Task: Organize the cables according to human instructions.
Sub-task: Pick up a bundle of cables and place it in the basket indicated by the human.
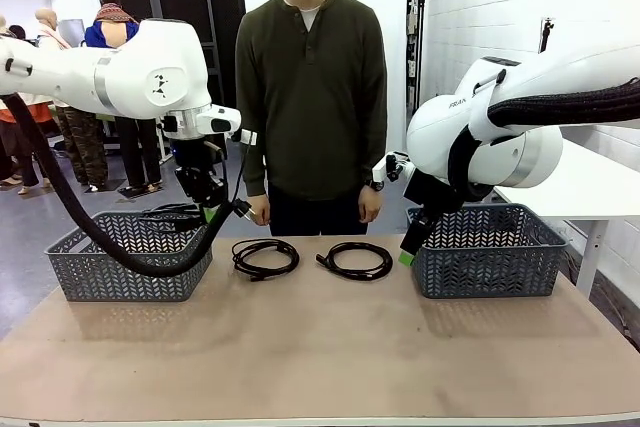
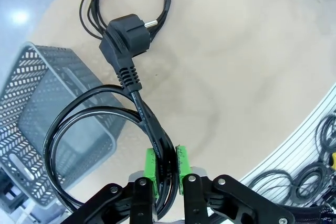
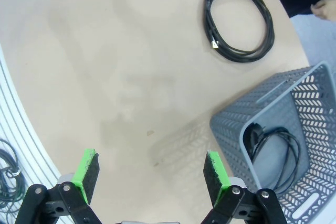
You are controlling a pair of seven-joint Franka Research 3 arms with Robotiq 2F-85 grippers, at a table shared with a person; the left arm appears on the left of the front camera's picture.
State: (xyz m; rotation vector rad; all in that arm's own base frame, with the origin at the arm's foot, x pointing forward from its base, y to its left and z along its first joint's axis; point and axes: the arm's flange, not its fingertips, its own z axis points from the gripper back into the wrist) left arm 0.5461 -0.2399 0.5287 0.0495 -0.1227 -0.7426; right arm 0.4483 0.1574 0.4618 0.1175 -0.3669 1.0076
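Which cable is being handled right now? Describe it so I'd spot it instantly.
Find the grey basket at the left end of the table. Just above its inner rim, the left gripper is shut on a coiled black power cord. Unlike the two coils lying on the table, it hangs in the air.

near table: the front half of the table (image 1: 320,347) is lying bare, giving either gripper wide room to pass.
middle strip: a left coil (image 1: 265,257) and a right coil (image 1: 355,260) are lying side by side between the baskets, leaving a narrow gap.
left side: the left basket (image 1: 130,257) is blocking the table's left end, and a ribbed hose (image 1: 90,227) is drooping across its front.
left basket's right end: the left gripper (image 1: 207,209) is hanging there, pinching a held cable (image 2: 126,77) whose plug is dangling.
right side: the right basket (image 1: 490,252) is standing there, with the right gripper (image 1: 410,247), fingers spread, just beside its left wall.
far edge: a person (image 1: 315,97) is standing close behind the coils.
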